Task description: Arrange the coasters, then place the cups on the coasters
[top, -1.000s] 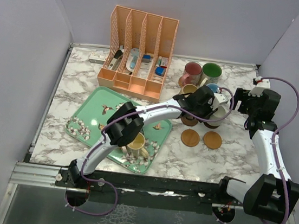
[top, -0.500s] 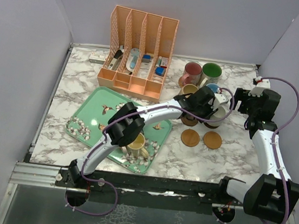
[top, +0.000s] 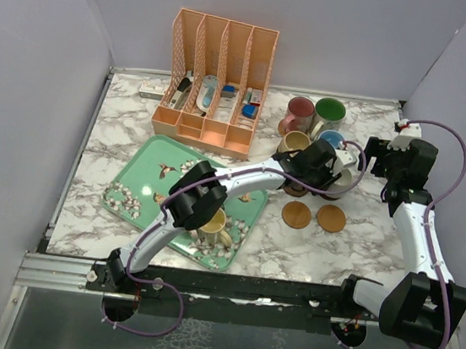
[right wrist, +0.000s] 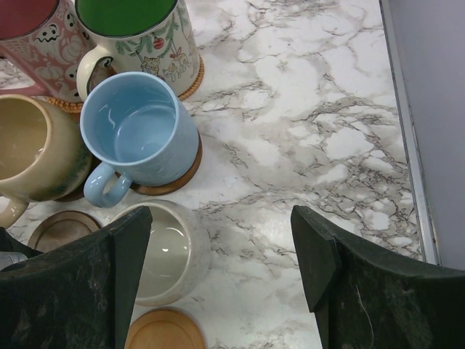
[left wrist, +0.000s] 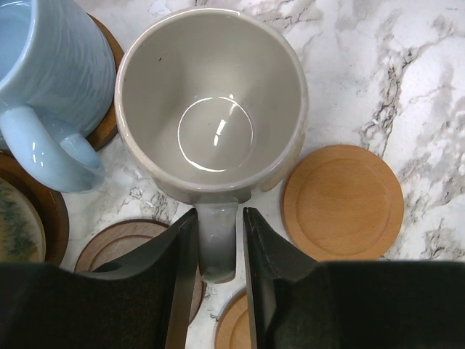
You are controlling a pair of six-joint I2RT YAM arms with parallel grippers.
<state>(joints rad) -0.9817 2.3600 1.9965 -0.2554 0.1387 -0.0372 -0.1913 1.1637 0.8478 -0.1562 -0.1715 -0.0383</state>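
Nearest the arm bases, the green floral tray (top: 130,181) lay on the marble tabletop (top: 120,127). A yellowish mug (top: 213,221) stood on it, partly hidden under the left arm. Just beyond and to the right, a pale coaster (top: 296,214) and a second pale coaster (top: 331,217) lay bare, side by side. Behind them the left pincer (left wrist: 219,218) reached in, its two fingers narrowly parted on either side of the handle of the cream mug (left wrist: 211,87). Whether they pressed the handle or only flanked it could not be told. The cream mug stood upright with a dark coaster (left wrist: 123,243) showing beside it, and whatever lay under its base was hidden. Just behind it the blue mug (right wrist: 138,131) sat on a brown coaster (right wrist: 185,178), with the tan mug (right wrist: 29,145) close on its left. The right pincer (right wrist: 219,218) hung to the right of this cluster, fingers spread wide with nothing between them. Farther back the pink mug (right wrist: 36,29) and the green-lined mug (right wrist: 138,29) stood side by side. At the far left rose the orange file rack (top: 223,46).
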